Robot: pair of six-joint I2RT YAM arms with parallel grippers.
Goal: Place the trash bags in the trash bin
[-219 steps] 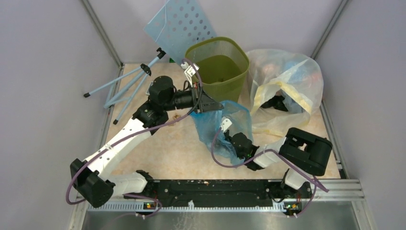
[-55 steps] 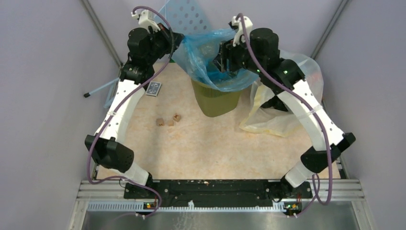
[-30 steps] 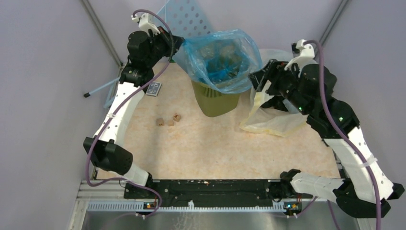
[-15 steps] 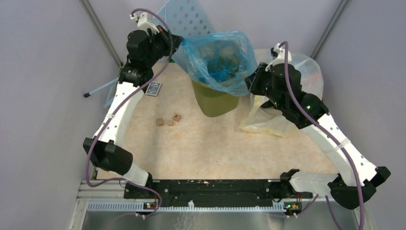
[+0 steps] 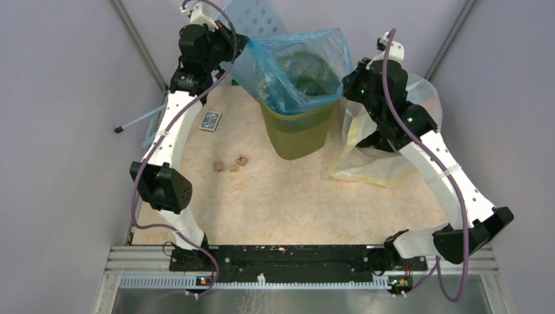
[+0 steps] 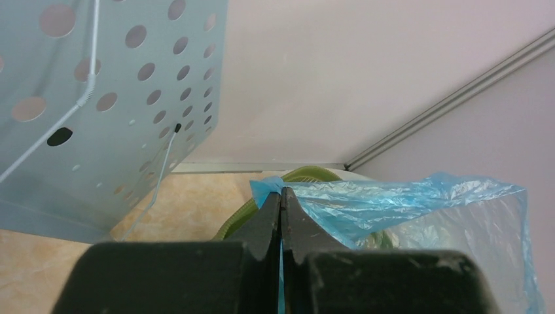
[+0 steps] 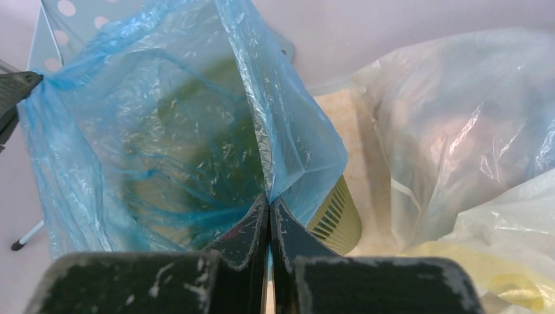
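The light-blue trash bag (image 5: pixel 288 65) hangs open over the olive-green trash bin (image 5: pixel 298 134), its lower part down inside the bin. My left gripper (image 5: pixel 237 49) is shut on the bag's left edge (image 6: pixel 268 190), above the bin's rim (image 6: pixel 307 174). At the bag's right side, my right gripper (image 5: pixel 345 84) is shut on a fold of its rim (image 7: pixel 269 186). Through the stretched film (image 7: pixel 150 137) the bin's dark inside shows, and the bin's meshed side (image 7: pixel 337 219) stands just right of the fingertips.
A large clear yellowish bag (image 5: pixel 393 131) of colourful items lies right of the bin, under my right arm. A perforated light-blue panel (image 5: pixel 255 23) leans at the back. A tripod (image 5: pixel 141 121), a small card (image 5: pixel 209 121) and three small blocks (image 5: pixel 229 165) are on the left.
My right gripper moved up to the bag's right rim and closed on it. The bag's mouth is pulled wider over the bin. The left gripper kept its hold.
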